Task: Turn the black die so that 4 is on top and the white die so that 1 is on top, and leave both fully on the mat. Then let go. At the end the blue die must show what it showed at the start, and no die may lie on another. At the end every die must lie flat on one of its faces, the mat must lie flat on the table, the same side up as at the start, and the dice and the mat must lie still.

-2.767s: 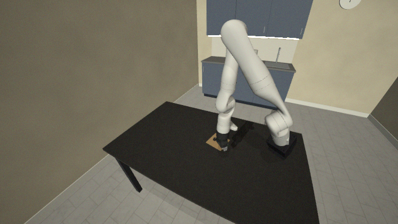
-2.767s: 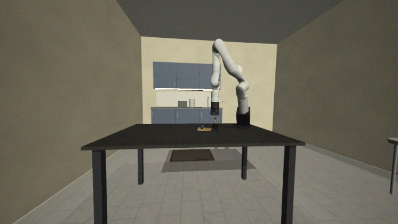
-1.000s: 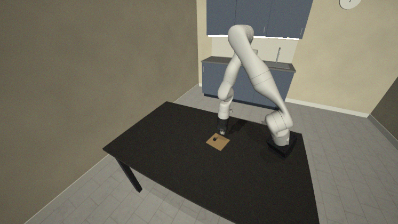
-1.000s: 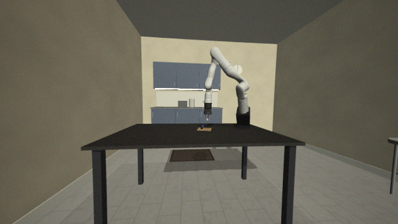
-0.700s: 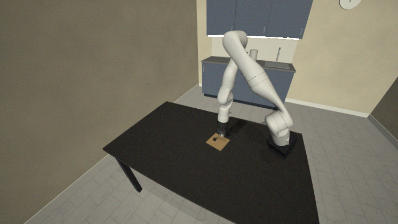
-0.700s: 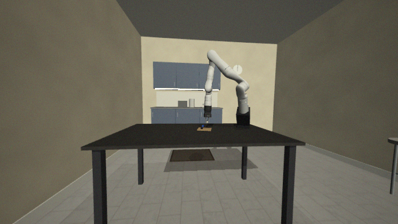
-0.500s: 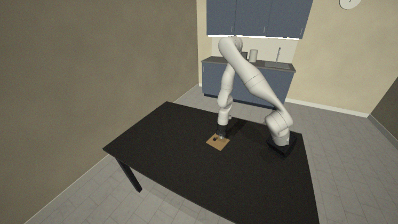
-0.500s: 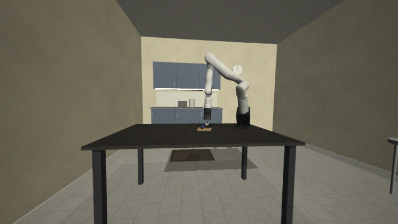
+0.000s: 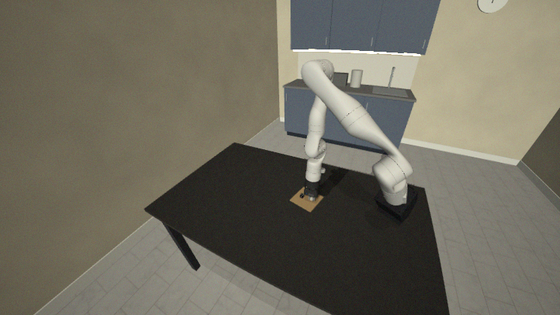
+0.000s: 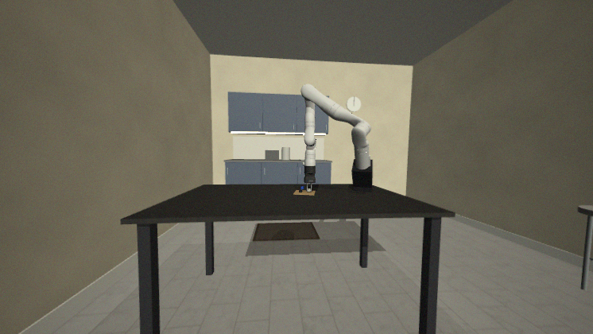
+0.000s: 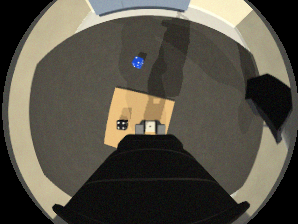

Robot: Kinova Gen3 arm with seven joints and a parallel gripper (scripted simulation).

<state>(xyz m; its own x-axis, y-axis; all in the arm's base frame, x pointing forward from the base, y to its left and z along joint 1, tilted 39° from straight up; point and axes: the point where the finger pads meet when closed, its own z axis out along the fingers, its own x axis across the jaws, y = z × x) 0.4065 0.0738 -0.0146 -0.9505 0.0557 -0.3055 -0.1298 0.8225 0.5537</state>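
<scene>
The gripper (image 9: 311,197) (image 10: 308,190) (image 11: 150,124) is partly open, its two fingers closed on opposite sides of the white die (image 9: 312,199) (image 10: 308,188) (image 11: 150,126), whose top shows a single pip. It holds that die over the mat (image 9: 309,208) (image 10: 304,193) (image 11: 112,137), any gap beneath too small to tell, near the black die (image 9: 301,195) (image 10: 300,191) (image 11: 122,124), which lies on the mat with what look like four pips up. Farther off, on the table (image 9: 235,219) (image 10: 286,207) (image 11: 75,100) beyond the mat, sits the blue die (image 10: 302,188) (image 11: 138,62), its white pips too blurred to count.

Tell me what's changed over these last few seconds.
The pincer moved left in the exterior view and came down over the mat. The white die is between its fingers; whether gripped, I can't tell. The mat, black die and blue die look unmoved.
</scene>
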